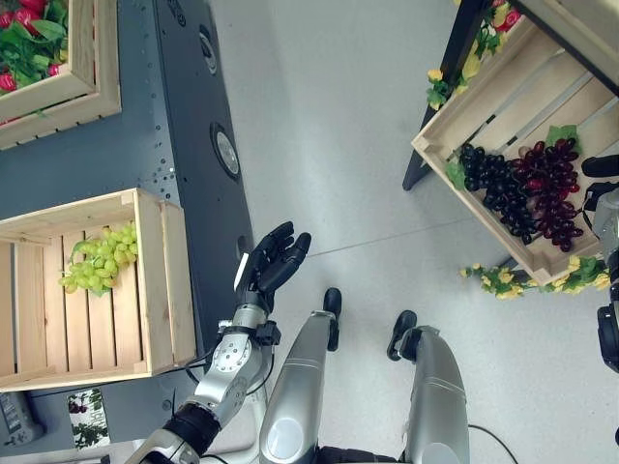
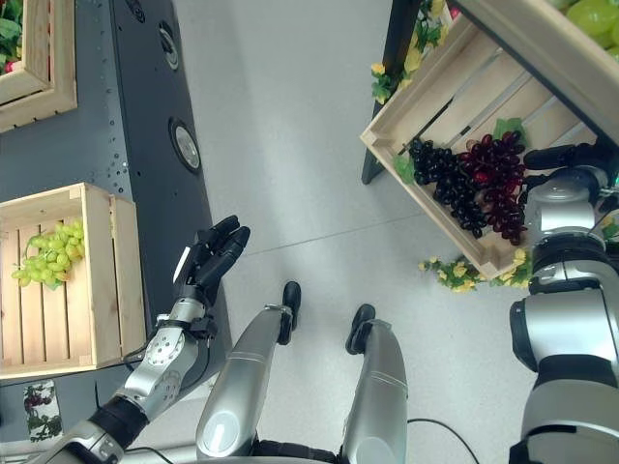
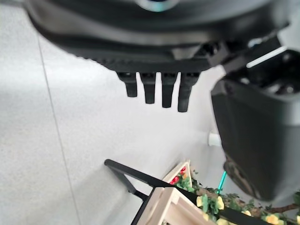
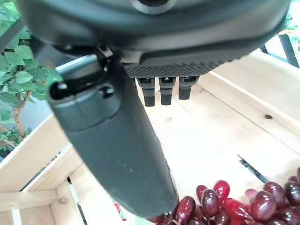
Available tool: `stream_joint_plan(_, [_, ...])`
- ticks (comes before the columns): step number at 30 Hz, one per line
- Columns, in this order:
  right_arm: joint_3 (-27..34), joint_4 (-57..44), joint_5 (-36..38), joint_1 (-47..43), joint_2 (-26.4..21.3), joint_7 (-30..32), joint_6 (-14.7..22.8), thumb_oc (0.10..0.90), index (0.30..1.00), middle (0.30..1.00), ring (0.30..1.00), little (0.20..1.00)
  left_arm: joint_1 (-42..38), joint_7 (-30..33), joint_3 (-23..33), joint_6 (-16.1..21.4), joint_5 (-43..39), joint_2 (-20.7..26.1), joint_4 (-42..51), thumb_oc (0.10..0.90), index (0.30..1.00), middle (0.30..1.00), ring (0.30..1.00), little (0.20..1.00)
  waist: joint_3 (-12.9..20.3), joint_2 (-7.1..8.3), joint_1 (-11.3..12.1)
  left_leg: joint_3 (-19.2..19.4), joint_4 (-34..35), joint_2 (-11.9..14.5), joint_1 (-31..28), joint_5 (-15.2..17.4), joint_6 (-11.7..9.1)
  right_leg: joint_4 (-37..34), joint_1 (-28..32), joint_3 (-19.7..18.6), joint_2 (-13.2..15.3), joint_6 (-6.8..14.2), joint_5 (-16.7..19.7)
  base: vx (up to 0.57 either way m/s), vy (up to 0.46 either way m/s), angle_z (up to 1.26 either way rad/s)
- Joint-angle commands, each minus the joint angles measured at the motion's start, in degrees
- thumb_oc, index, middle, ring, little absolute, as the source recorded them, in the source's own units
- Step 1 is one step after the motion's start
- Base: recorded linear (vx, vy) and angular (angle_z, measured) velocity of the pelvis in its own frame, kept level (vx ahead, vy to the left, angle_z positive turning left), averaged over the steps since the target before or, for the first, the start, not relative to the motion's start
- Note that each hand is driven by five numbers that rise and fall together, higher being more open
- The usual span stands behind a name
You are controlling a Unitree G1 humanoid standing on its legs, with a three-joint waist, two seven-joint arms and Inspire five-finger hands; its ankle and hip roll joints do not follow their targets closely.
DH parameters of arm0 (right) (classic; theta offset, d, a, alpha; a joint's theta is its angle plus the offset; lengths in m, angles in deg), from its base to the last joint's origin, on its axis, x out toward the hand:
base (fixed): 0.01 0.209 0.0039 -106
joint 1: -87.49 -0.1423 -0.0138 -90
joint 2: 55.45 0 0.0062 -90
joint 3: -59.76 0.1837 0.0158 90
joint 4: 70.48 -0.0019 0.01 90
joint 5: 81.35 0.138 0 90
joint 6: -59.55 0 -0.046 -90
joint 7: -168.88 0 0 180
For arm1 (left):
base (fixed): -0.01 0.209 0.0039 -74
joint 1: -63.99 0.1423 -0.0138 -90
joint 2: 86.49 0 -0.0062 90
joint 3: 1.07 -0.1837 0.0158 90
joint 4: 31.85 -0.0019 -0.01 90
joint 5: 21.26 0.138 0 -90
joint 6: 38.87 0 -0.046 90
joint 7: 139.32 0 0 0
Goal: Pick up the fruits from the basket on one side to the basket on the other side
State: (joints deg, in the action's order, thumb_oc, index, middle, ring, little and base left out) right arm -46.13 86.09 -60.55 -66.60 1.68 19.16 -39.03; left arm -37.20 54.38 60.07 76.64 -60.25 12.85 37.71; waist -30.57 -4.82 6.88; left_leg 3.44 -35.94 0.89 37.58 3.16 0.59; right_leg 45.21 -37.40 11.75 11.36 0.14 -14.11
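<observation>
A bunch of green grapes (image 1: pixel 99 259) lies in the wooden crate (image 1: pixel 166 282) on my left. The tilted wooden crate (image 1: pixel 462 108) on my right holds a black grape bunch (image 1: pixel 495 186) and a red grape bunch (image 1: pixel 551 188). My left hand (image 1: pixel 274 263) hangs open and empty over the floor, just right of the left crate, its fingers (image 3: pixel 161 91) straight. Inside the right crate my right hand (image 2: pixel 566 155) hovers open, fingers (image 4: pixel 161 91) straight above the slats, its thumb just above the red grapes (image 4: pixel 225 204) without holding them.
A dark grey stand (image 1: pixel 184 116) carries the left crate and a second crate (image 1: pixel 92 82) of red flowers and leaves. A black frame leg (image 1: pixel 440 106) holds the right crate, trimmed with yellow flowers (image 1: pixel 503 278). Grey floor (image 1: pixel 329 126) lies between the two sides.
</observation>
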Motion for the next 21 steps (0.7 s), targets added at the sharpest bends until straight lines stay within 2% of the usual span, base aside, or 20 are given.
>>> stream_joint_plan(1, [-0.8, -4.1, 2.4, -4.9, -8.2, 1.7, 6.2, 0.800, 0.900, 0.900, 0.900, 0.900, 1.2, -0.2, 2.0, 5.8, 1.1, 0.7, 6.4, 0.800, 0.900, 0.900, 0.900, 0.900, 0.8, 0.41, -0.8, 2.6, -2.6, 0.4, -4.4, 6.8, 1.5, -1.1, 4.1, 2.4, 0.4, -1.6, 4.0, 0.08, 0.025, 0.01])
stream_joint_plan(2, [-0.9, -4.2, 2.6, -4.8, -8.1, 1.7, 6.3, 0.800, 0.900, 0.900, 0.900, 0.900, 1.4, -0.2, 1.9, 5.8, 1.0, 0.7, 6.3, 0.800, 0.900, 0.900, 0.900, 0.900, 0.8, 0.41, -0.8, 2.2, -3.3, 0.3, -5.3, 8.5, 1.2, -0.3, 4.8, 1.7, 0.3, -1.0, 2.5, -0.07, 0.050, 0.00])
stream_joint_plan(3, [-0.8, -4.5, 3.6, -4.8, -7.8, 1.0, 7.5, 0.800, 0.900, 0.900, 0.900, 0.900, 1.3, -0.4, 2.0, 6.1, 1.0, 0.6, 6.0, 0.800, 0.900, 0.900, 0.900, 0.900, 0.8, 0.51, -0.9, 2.7, -2.3, 0.4, -5.2, 6.9, 1.5, -1.4, 4.8, 2.3, 0.4, -1.6, 3.9, 0.00, 0.039, 0.00])
stream_joint_plan(8, [0.8, -7.4, 8.2, -3.0, -5.6, -1.5, 13.2, 0.800, 0.900, 0.900, 0.900, 0.900, 1.4, -0.7, 2.0, 5.6, 1.8, 0.0, 5.2, 0.800, 0.900, 0.900, 0.900, 0.900, 0.8, 0.89, -1.0, 3.0, -1.2, 0.7, -8.1, 7.0, 1.4, -2.6, 7.5, 2.4, 0.8, -1.5, 4.0, 0.00, 0.038, -0.02])
stream_joint_plan(9, [2.1, -8.8, 10.0, -1.3, -3.9, -4.9, 16.4, 0.800, 0.900, 0.900, 0.900, 0.900, 1.1, -1.0, 2.2, 5.2, 2.1, -0.4, 4.2, 0.800, 0.900, 0.900, 0.900, 0.900, 0.8, 1.18, -1.1, 3.1, -0.7, 0.7, -9.6, 7.2, 1.4, -3.4, 9.1, 2.3, 1.0, -1.4, 4.1, 0.03, 0.030, 0.00])
stream_joint_plan(11, [2.8, -10.0, 10.6, 0.1, -2.5, -7.6, 17.9, 0.800, 0.900, 0.900, 0.900, 0.900, 0.8, -1.1, 2.2, 4.8, 2.1, -0.6, 3.5, 0.800, 0.900, 0.900, 0.900, 0.900, 0.8, 1.40, -1.2, 3.2, -0.3, 0.8, -10.8, 7.2, 1.3, -4.1, 10.4, 2.3, 1.2, -1.3, 4.2, 0.04, 0.021, 0.00])
stream_joint_plan(12, [3.7, -11.8, 10.9, 3.2, -0.1, -10.5, 20.0, 0.800, 0.900, 0.900, 0.900, 0.900, 0.3, -1.5, 2.4, 4.1, 2.4, -0.9, 2.0, 0.800, 0.900, 0.900, 0.900, 0.900, 0.8, 1.83, -1.4, 3.4, 0.5, 1.0, -13.0, 7.1, 1.2, -5.3, 12.6, 2.4, 1.5, -1.0, 4.6, 0.05, 0.012, -0.02])
stream_joint_plan(15, [4.3, -14.7, 11.5, 7.9, 3.1, -14.0, 21.3, 0.800, 0.900, 0.900, 0.900, 0.900, 0.0, -1.6, 2.7, 3.3, 3.3, -1.5, -0.1, 0.800, 0.900, 0.900, 0.900, 0.900, 0.8, 2.57, -1.7, 3.8, 2.2, 1.4, -16.1, 6.7, 1.0, -7.4, 15.9, 2.4, 1.9, -0.5, 5.2, 0.07, -0.004, -0.03])
stream_joint_plan(21, [4.3, -18.7, 10.7, 18.0, 11.3, -19.6, 23.7, 0.800, 0.900, 0.900, 0.900, 0.900, -0.4, -2.7, 3.7, 1.6, 5.3, -3.1, -4.6, 0.800, 0.900, 0.900, 0.900, 0.900, 3.4, 3.99, -2.1, 4.3, 8.3, 1.9, -23.2, 5.2, 0.3, -15.0, 23.5, 2.0, 1.8, 1.2, 7.5, 0.09, -0.028, 0.00])
